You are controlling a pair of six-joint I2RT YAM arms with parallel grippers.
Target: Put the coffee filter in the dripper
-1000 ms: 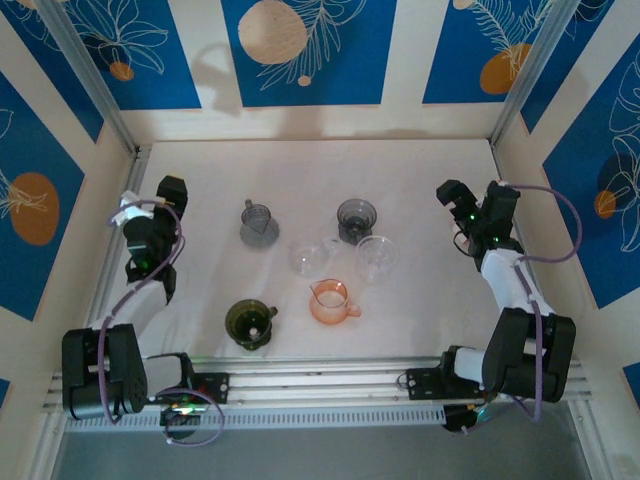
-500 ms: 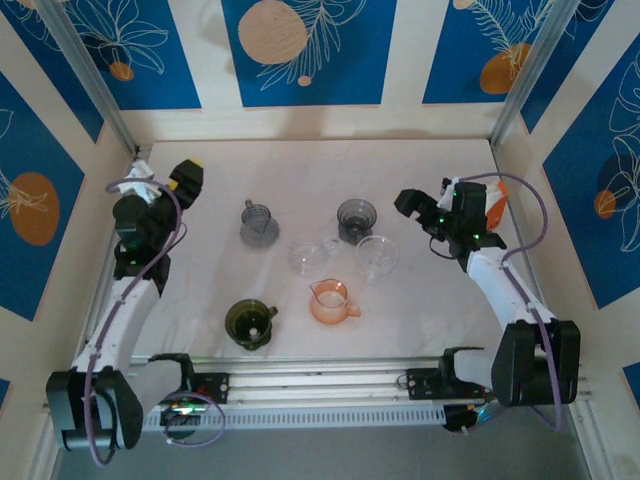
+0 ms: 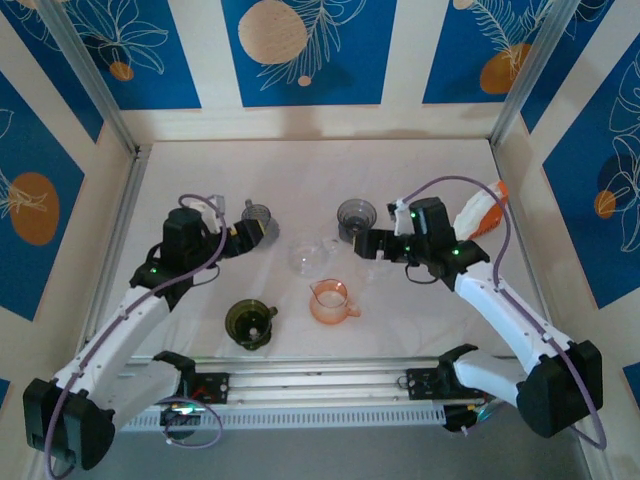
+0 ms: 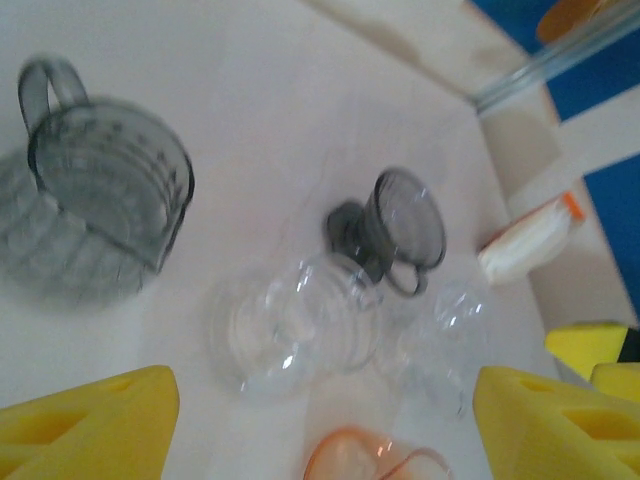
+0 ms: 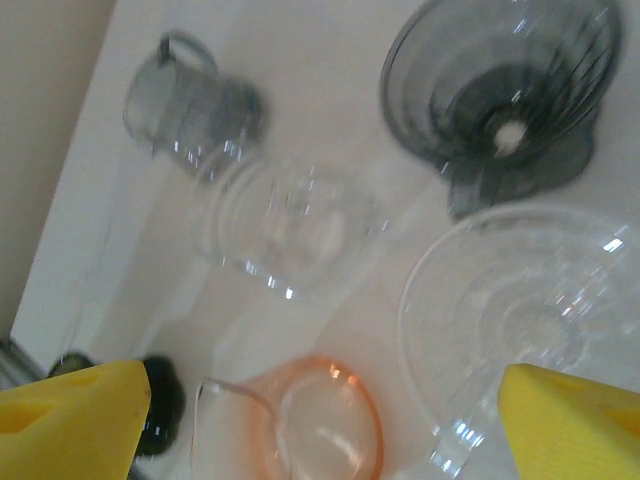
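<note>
The left gripper (image 3: 250, 236) hangs over the left half of the table (image 3: 300, 165), right beside the grey jug (image 3: 258, 213). In its own camera its yellow fingers (image 4: 100, 425) stand wide apart, and nothing is held between them. The right gripper (image 3: 372, 243) hangs near the middle of the table, just in front of the dark dripper (image 3: 356, 213). Its yellow fingers (image 5: 575, 420) are wide apart too, with nothing in them.

The white filter pack (image 3: 480, 212) with an orange end lies by the right edge of the table, well apart from both grippers. No filter sits in any dripper.

A clear jug (image 3: 310, 258) stands in the middle of the table, between the two grippers. The right wrist camera shows a clear dripper (image 5: 525, 310) just beside it, below the dark one. The orange jug (image 3: 332, 300) stands closer to the near edge. The green dripper (image 3: 250, 323) stands to its left, also near that edge.
</note>
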